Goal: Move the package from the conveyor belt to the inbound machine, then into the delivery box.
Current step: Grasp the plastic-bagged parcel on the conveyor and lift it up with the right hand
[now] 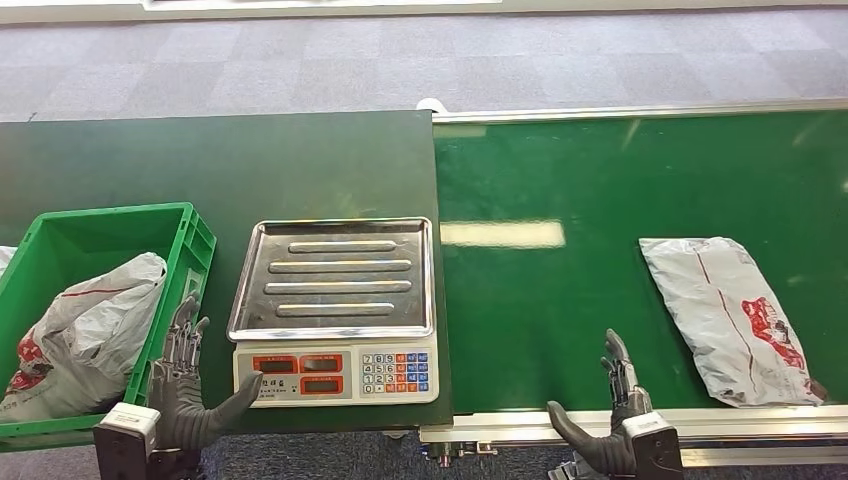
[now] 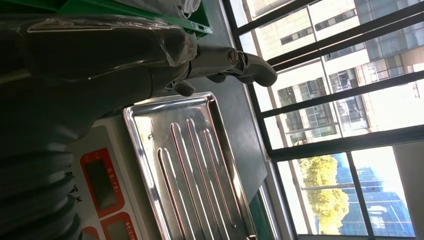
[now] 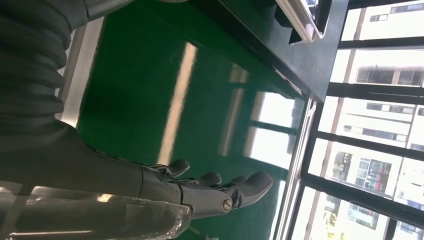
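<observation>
While both hands [image 1: 190, 375] [image 1: 615, 410] hang open and empty, the slick package [image 1: 735, 315] at three o'clock could slip from a shallow grab.

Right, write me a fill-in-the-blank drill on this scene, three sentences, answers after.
1. The grey package on the conveyor belt lies nearer the robot's ____ hand.
2. The scale's steel tray holds ____.
3. The bagged package rests inside the ____ crate.

Answers: right; nothing; green
</observation>
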Tool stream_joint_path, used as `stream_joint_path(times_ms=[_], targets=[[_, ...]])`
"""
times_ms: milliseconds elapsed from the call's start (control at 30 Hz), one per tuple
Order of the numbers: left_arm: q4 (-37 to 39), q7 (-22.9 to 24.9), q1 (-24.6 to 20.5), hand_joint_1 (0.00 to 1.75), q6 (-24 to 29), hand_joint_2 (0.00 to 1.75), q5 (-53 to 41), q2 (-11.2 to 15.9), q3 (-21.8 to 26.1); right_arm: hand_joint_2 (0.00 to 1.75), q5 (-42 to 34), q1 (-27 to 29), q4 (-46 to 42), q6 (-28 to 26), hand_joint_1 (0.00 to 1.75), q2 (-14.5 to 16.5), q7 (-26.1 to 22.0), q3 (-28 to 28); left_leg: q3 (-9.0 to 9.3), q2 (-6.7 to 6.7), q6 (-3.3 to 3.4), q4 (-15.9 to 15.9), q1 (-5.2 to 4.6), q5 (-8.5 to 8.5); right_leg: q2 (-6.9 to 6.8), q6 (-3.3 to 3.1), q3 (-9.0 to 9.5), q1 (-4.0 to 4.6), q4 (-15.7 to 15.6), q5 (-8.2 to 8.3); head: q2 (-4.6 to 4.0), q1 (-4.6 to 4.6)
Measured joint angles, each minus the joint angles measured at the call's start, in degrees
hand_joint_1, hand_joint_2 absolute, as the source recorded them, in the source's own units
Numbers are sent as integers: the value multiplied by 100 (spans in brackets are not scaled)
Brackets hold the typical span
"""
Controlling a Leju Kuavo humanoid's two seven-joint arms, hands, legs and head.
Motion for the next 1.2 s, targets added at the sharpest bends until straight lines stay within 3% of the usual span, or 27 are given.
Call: stream_joint_path(times_ms=[500,733,933,1200], targets=[[4,1,-30,0,-133,175,103,-2,0,175,244,5,-30,-97,0,75,22,-119,1,0,0,0,0,0,0,0,0,0,0,0,0,-1],[38,-69,-177,0,-176,175,57,0,-140,175,1256,-133,-193,-748,0,-51,213,-122,1,0,0,0,0,0,0,1,2,-1,0,1,0,0],[306,-13,-511,0,-240,175,286,1,-293,175,1664,-899,50,-1230,0,-505,786,-272,5,4,6,3,-2,7,3,4,4,-3,0,9,0,-2],[636,158,-993,0,-305,175,378,-62,-448,175,2001,-2472,1489,-1360,0,-1362,1409,-781,6,1,18,6,-9,16,1,11,7,-11,0,21,0,-1]])
